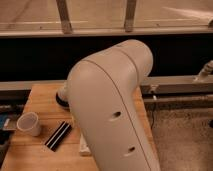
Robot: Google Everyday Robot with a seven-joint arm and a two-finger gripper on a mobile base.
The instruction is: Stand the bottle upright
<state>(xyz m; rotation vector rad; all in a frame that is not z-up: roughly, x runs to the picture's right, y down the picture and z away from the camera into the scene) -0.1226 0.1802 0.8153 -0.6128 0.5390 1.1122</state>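
The bottle (pixel 84 148) lies flat on the wooden table (pixel 42 102). Only its near white end shows, at the left edge of my arm's big pale shell (pixel 112 110). That shell fills the middle of the camera view and hides my gripper. Only the pale wrist end (pixel 62 96) sticks out to the shell's left, over the table's far part and above where the bottle lies. The gripper stands open, and I see nothing held.
A white cup (pixel 28 124) stands upright near the table's left edge. A black bar with white stripes (pixel 58 135) lies between the cup and the bottle. Beyond the table runs a dark wall with a metal rail (pixel 175 85); grey floor lies to the right.
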